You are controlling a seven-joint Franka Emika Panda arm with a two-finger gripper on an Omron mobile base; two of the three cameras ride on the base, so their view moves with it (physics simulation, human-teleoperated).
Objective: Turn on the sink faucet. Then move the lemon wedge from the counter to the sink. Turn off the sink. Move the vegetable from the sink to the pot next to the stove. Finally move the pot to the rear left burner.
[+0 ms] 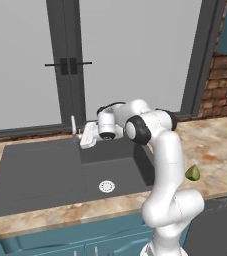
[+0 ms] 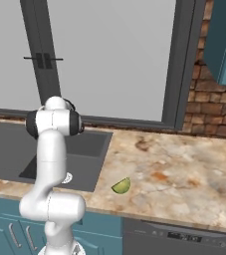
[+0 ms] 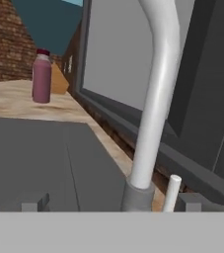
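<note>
— So where's the sink faucet (image 3: 150,99)?
— Behind the sink (image 1: 40,172), just before the gripper (image 1: 87,136), jaws wide, holding nothing.
— Surroundings?
— Marbled counter (image 2: 184,179) with a lemon wedge (image 2: 121,186), window (image 2: 109,55), brick wall (image 2: 209,109).

left base: looked down from behind-left at sink (image 1: 45,175) | right base: from behind-right, shared sink, counter (image 2: 184,169), lemon wedge (image 2: 121,186) | hand: very near faucet (image 3: 155,99), facing along the counter
</note>
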